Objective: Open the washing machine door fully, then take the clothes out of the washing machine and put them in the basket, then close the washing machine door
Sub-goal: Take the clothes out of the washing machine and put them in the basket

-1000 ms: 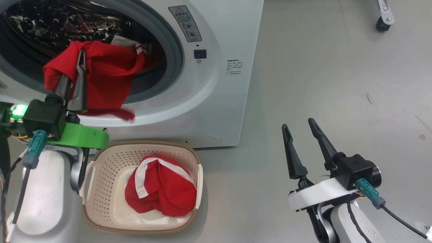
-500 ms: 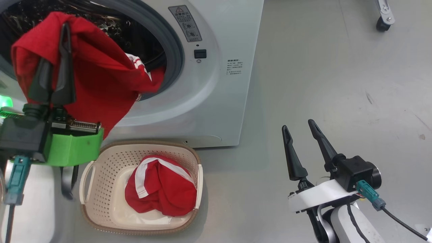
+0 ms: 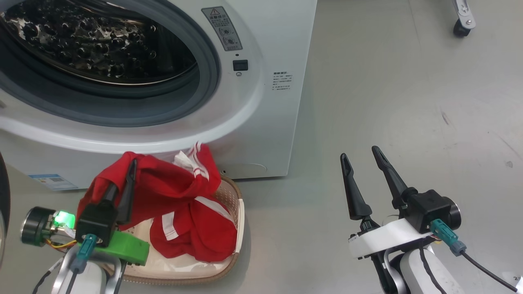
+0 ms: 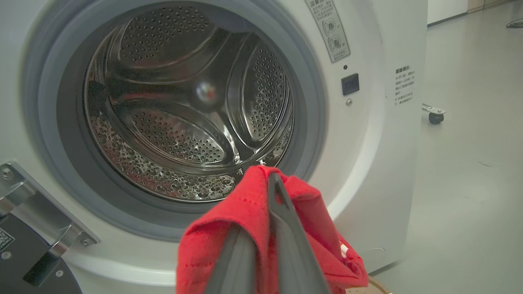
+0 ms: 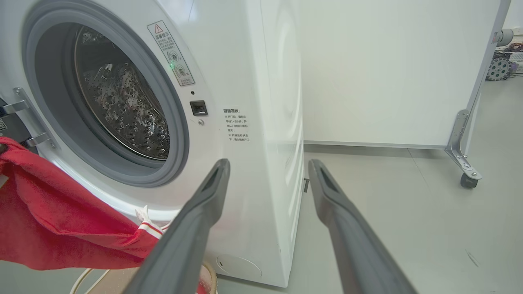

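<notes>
The washing machine (image 3: 261, 49) stands open, its steel drum (image 4: 184, 114) bare inside. A black corner of the washing machine door (image 4: 16, 261) and its metal hinge sit at the lower left of the left wrist view. My left gripper (image 3: 128, 169) is shut on a red garment (image 3: 163, 188) with white stripes, held low over the left part of the basket (image 3: 240, 212). The cloth drapes over my left gripper (image 4: 265, 183) and hides one finger. Another red garment (image 3: 200, 237) lies in the basket. My right gripper (image 3: 358, 152) hovers open over the floor to the right, nothing between its fingers.
Grey floor (image 3: 408, 102) stretches right of the machine. A caster wheel on a metal bracket (image 3: 461, 26) stands at the far right. In the right wrist view a white panel (image 5: 388, 69) on a wheeled foot stands behind the machine.
My left gripper has drawn the red garment out of the machine's mouth and carried it down over the basket. The drum now shows no clothes. The right arm has not moved.
</notes>
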Robot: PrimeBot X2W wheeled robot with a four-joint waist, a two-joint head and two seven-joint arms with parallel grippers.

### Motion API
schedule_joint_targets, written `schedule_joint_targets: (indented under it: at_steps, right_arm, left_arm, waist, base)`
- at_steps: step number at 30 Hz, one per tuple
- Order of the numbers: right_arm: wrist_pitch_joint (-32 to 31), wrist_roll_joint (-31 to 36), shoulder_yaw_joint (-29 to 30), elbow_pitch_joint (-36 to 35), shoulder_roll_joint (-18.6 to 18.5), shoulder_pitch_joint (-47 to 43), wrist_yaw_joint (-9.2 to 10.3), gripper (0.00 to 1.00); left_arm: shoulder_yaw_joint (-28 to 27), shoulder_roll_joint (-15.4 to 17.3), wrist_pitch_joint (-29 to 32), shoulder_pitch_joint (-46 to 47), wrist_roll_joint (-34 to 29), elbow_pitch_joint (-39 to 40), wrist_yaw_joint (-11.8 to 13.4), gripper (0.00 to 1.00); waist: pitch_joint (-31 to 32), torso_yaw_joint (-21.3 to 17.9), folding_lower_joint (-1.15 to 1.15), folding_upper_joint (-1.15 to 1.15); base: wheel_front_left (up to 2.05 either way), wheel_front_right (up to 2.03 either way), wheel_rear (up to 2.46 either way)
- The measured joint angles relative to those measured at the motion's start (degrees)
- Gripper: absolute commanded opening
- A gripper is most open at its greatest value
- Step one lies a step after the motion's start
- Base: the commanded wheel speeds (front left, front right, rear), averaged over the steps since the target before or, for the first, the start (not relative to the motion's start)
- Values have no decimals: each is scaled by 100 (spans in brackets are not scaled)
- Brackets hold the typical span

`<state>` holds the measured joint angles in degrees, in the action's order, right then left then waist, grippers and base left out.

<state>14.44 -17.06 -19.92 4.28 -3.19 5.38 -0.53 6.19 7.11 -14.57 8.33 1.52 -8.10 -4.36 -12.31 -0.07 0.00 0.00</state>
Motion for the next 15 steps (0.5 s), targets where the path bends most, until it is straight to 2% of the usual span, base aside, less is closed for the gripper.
schedule_joint_targets:
  at_steps: [15]
  right_arm:
    - [0,9,-89,-24,3,4,-57,100]
  left_arm:
    - [201,-10,148,0,126,-1028,-126,0]
  waist:
    - [-208,-168,0,0]
  base:
    - [0,0,0]
